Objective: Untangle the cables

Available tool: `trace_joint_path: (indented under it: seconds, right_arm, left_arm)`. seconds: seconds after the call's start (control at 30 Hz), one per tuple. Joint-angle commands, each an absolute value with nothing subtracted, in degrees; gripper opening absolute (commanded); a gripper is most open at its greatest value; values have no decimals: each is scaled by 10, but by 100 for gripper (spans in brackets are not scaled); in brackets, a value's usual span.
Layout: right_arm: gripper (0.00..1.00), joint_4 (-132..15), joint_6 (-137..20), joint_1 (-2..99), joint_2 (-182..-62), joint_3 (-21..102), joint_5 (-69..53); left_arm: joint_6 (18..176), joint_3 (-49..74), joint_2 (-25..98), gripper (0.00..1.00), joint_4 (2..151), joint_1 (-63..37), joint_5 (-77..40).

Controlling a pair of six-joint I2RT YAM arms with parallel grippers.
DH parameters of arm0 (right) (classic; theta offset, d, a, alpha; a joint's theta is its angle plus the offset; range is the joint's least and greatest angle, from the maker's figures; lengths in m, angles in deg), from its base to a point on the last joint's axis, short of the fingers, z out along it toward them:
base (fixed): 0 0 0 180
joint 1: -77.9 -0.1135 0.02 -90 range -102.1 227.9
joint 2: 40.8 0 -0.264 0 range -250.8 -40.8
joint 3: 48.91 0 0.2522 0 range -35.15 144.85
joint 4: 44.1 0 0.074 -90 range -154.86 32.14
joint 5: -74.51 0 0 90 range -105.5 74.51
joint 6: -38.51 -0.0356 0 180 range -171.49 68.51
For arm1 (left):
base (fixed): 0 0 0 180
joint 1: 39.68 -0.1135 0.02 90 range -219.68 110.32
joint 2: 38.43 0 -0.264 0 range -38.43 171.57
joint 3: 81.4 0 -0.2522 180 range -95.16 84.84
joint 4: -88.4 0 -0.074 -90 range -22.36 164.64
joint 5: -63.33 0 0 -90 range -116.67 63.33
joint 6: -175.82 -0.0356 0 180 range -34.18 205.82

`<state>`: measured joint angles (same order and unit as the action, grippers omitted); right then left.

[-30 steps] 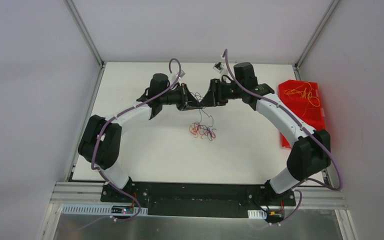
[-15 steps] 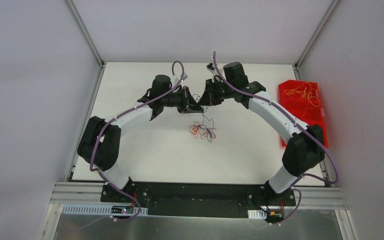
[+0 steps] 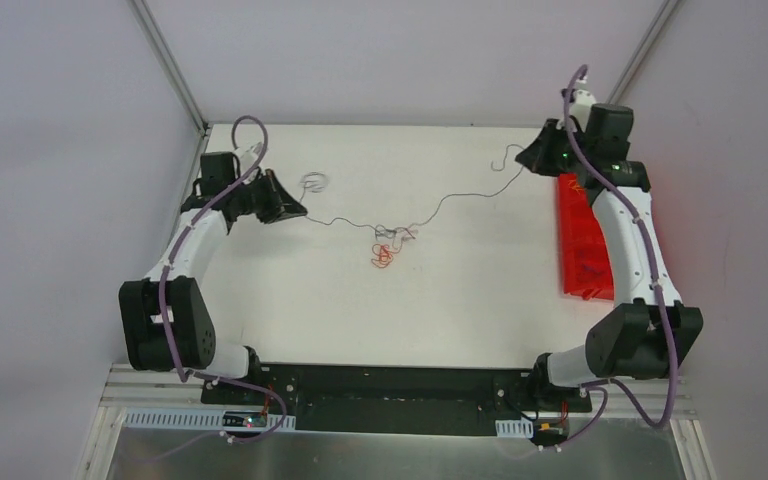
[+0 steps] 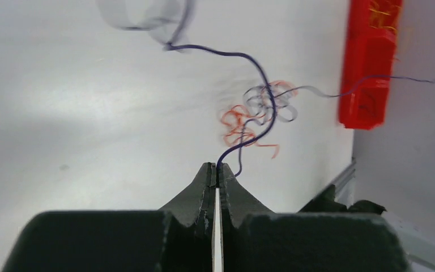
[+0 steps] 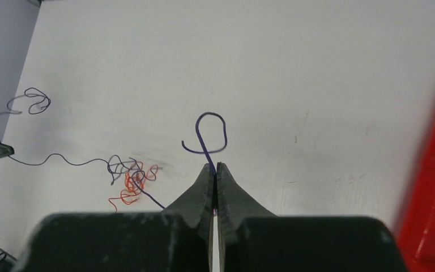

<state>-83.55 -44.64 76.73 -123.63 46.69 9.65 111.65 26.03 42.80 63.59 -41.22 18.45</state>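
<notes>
The cables lie as a small orange-red and blue-purple tangle (image 3: 387, 246) mid-table, also in the left wrist view (image 4: 257, 113) and the right wrist view (image 5: 131, 178). One blue-purple cable (image 3: 460, 196) runs slack through the tangle between both grippers. My left gripper (image 3: 298, 212) at the far left is shut on that cable's end (image 4: 243, 144), which leaves its tips (image 4: 216, 167). At the far right my right gripper (image 3: 523, 160) is shut on the other end, and a loose loop (image 5: 212, 133) curls just past its tips (image 5: 214, 165).
A red bin (image 3: 585, 240) stands along the right edge, partly under my right arm, with yellow-orange wires (image 4: 382, 8) inside. A loose curl of cable (image 3: 312, 182) lies beside my left gripper. The metal frame rails border the table.
Both arms have swung apart from the middle, left to the far left and right to the far right. The right gripper shut on the cable, and the cable now stretches between them.
</notes>
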Motion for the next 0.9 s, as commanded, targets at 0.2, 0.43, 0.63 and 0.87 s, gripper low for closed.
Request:
trace_joint_path:
  seconds: [0.2, 0.43, 0.63, 0.87]
  right_arm:
    - [0, -834, -464, 844, -1189, 589, 164]
    - [0, -815, -494, 890, -1217, 734, 166]
    - [0, -765, -514, 925, -1219, 777, 160]
    - [0, -686, -508, 947, -1208, 782, 93]
  left_arm:
    - [855, 255, 516, 0, 441, -593, 93]
    - [788, 247, 555, 0, 426, -627, 5]
    - [752, 241, 573, 0, 424, -658, -52]
    - [727, 230, 587, 0, 423, -677, -122]
